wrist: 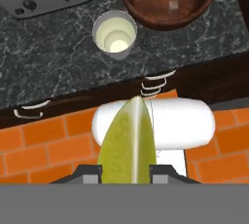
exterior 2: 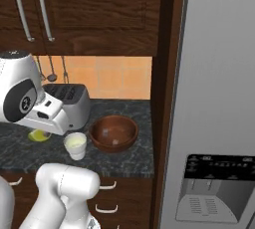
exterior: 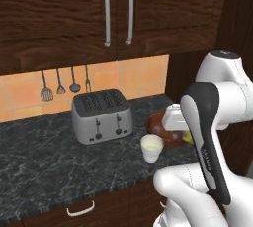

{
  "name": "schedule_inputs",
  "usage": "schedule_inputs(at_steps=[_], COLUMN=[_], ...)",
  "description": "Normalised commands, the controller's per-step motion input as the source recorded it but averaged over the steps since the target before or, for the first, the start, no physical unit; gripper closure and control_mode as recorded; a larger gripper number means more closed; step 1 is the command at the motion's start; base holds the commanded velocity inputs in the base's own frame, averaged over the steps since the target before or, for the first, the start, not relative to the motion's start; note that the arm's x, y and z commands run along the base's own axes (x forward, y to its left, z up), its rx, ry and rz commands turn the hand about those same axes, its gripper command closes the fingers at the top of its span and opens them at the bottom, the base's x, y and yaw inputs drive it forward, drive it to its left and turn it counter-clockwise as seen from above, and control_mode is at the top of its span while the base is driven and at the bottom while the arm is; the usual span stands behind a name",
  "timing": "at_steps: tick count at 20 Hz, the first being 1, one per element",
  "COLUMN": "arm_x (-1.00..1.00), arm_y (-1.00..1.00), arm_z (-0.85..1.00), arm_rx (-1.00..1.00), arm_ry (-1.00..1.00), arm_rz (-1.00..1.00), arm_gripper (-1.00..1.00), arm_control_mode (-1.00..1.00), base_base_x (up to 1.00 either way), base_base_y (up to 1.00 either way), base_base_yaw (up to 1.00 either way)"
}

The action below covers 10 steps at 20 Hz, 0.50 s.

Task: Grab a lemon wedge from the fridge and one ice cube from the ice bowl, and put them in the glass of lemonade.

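Lemon wedge (wrist: 127, 142) gripped in end effector (wrist: 126, 173), tip toward glass of lemonade (wrist: 115, 35)

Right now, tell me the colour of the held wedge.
Yellow-green, the lemon wedge in the gripper; hand view is best.

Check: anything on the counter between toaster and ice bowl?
Just the glass of lemonade, in front of the gap between toaster and ice bowl; left base view.
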Motion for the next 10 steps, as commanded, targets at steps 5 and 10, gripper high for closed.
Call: schedule_inputs(at_steps=[5,10], arm_x=[0.44,0.69], arm_y=[0.05,0.11], arm_z=[-0.36,-0.67], arm_rx=[0.01,0.00], arm_ry=[-0.01,0.00], arm_rz=[0.03,0.03], arm_gripper=[1.00,1.00], arm_control_mode=[-1.00,-1.00], base_base_x=[0.12,0.00], base_base_y=[0.00,0.00], base_base_yaw=[0.01,0.00])
